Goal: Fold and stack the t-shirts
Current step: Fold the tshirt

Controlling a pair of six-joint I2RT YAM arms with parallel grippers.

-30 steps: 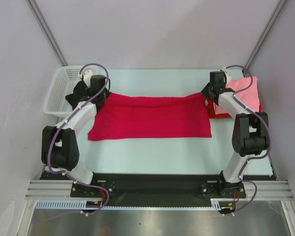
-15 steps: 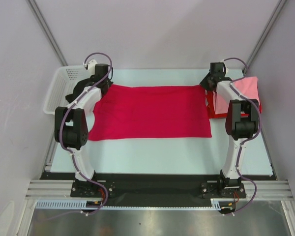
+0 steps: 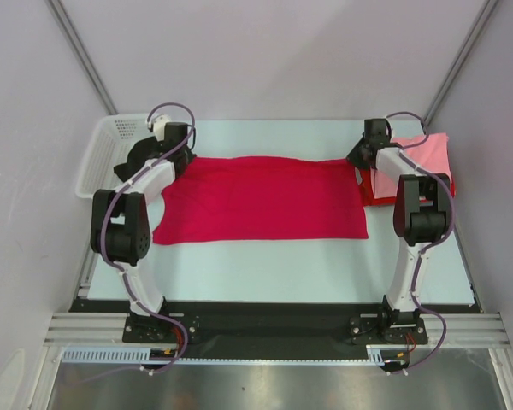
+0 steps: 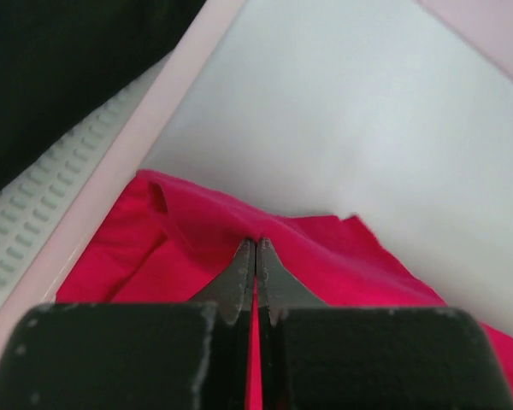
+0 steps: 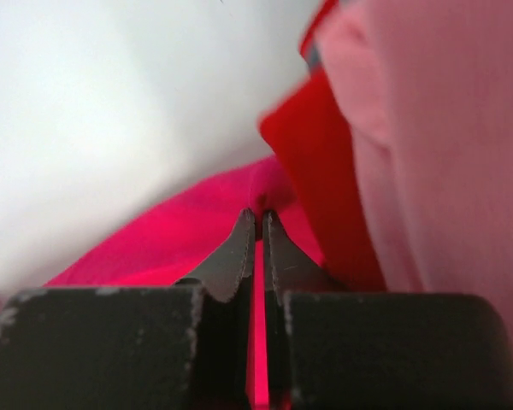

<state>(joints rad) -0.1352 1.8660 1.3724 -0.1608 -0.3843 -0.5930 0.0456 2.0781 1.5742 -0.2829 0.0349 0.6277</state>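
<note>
Basket (image 3: 101,162): white, just left of the left gripper (image 4: 255,248), at the left edge of the table (image 3: 265,265); what lies in it cannot be told.
Left arm (image 3: 124,231): reaches forward from its base, elbow raised, wrist tipped down to the cloth.
Left gripper: jaws pinched together on the far left corner of the crimson shirt (image 3: 265,201); the cloth puckers at the tips.
Crimson shirt: spread flat on the table, running from the left gripper across to the right gripper (image 5: 258,219).
Right gripper: jaws pinched on the shirt's far right corner.
Right arm (image 3: 419,218): extended forward, elbow bent high, wrist angled down.
Pink shirt (image 3: 423,158): folded, just right of the right gripper, lying on the red shirt (image 3: 378,196), which meets the crimson shirt's right edge.
</note>
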